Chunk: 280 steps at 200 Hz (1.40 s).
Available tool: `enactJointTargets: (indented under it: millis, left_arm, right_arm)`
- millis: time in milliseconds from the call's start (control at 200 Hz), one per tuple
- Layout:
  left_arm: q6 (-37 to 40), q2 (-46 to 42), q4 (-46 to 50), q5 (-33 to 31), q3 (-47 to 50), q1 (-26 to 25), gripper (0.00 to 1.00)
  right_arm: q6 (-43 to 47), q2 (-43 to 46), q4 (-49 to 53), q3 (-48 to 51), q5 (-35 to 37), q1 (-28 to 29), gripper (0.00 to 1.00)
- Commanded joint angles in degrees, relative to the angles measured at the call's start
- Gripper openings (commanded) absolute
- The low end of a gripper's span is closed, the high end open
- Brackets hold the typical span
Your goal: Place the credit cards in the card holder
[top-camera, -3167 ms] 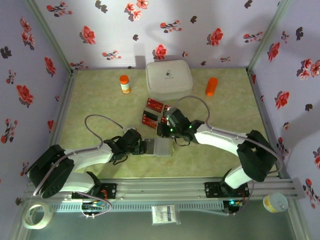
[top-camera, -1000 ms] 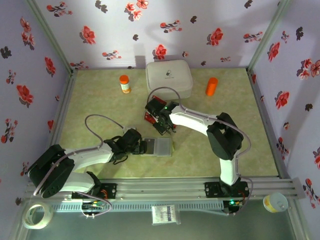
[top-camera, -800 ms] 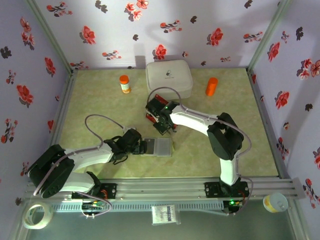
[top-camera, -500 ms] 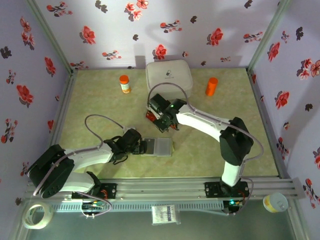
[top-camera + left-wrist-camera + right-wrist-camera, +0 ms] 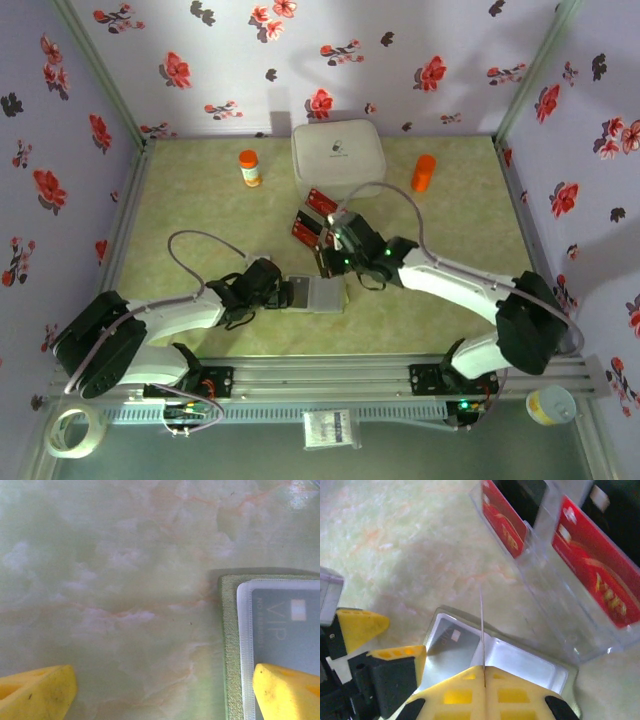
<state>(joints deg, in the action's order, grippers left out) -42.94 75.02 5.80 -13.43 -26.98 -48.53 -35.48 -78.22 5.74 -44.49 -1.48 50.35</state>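
The card holder lies open on the table, olive-green edge outside, pale pockets inside. A dark VIP card sits in its left pocket. My left gripper is open at the holder's left end, with the right fingertip over the pocket. My right gripper hangs well above the table between the holder and the rack, shut on a thin card seen edge-on. More red credit cards stand in a clear rack behind.
A large white rounded case stands at the back. It is flanked by an orange bottle on its right and a white-labelled orange bottle on its left. A tape roll and a cup lie beyond the front rail.
My right gripper has come back from the rack of red cards towards the holder, carrying a card. The left arm has stayed in place.
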Motion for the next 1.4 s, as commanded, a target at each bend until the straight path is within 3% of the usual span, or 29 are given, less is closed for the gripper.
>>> enactJointTargets:
  millis: [0, 195, 500, 1395]
  left_arm:
    - [-1.1, 2.8, -0.5, 5.8, 2.6, 0.0, 0.93]
    - [-1.3, 3.2, -0.4, 5.8, 2.7, -0.1, 0.93]
    - [-1.6, 3.2, -0.2, 5.8, 2.8, -0.1, 0.93]
    - [-1.8, 2.8, -0.3, 5.7, 3.4, -0.2, 0.93]
  right_arm:
    - [-14.0, 3.3, -18.3, 7.6, 2.5, 1.2, 0.0]
    - [-20.5, 5.3, -28.6, 17.1, 7.1, 3.3, 0.0]
    - [-26.3, 2.1, -40.2, 23.7, 9.9, 5.9, 0.0]
    - [-30.8, -6.3, -50.6, 27.1, 10.4, 8.3, 0.0]
